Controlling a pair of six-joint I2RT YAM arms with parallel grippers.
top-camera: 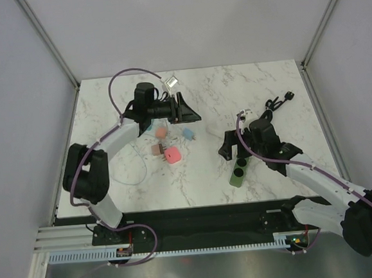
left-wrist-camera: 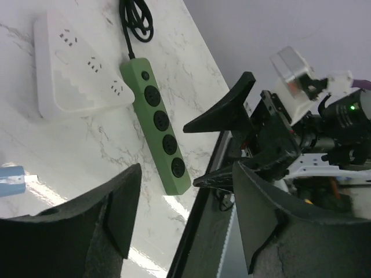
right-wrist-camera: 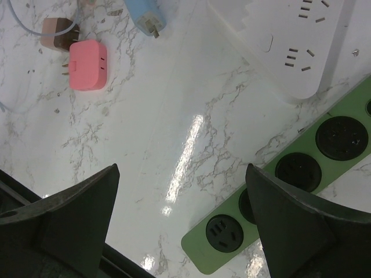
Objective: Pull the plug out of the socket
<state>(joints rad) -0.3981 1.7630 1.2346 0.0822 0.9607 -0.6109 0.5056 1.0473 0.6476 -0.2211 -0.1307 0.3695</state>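
A green socket strip (top-camera: 238, 173) lies near the table's front, and every socket that shows on it (right-wrist-camera: 290, 194) is empty. Beside it lies a white socket strip (right-wrist-camera: 290, 40), also with nothing plugged in where visible. Loose plugs lie on the marble: a pink one (right-wrist-camera: 88, 65), a brown one (right-wrist-camera: 58, 32) and a blue one (right-wrist-camera: 145, 13). My right gripper (right-wrist-camera: 181, 174) hangs open over the green strip's end, holding nothing. My left gripper (top-camera: 190, 109) is at the back, raised and turned toward the right arm, its jaws apart and empty (left-wrist-camera: 186, 174).
A coiled black cable (top-camera: 276, 103) runs from the green strip toward the back right. A salmon plug (top-camera: 161, 133) and a thin pale cable (top-camera: 134, 175) lie by the other plugs. A small camera sits on my left gripper.
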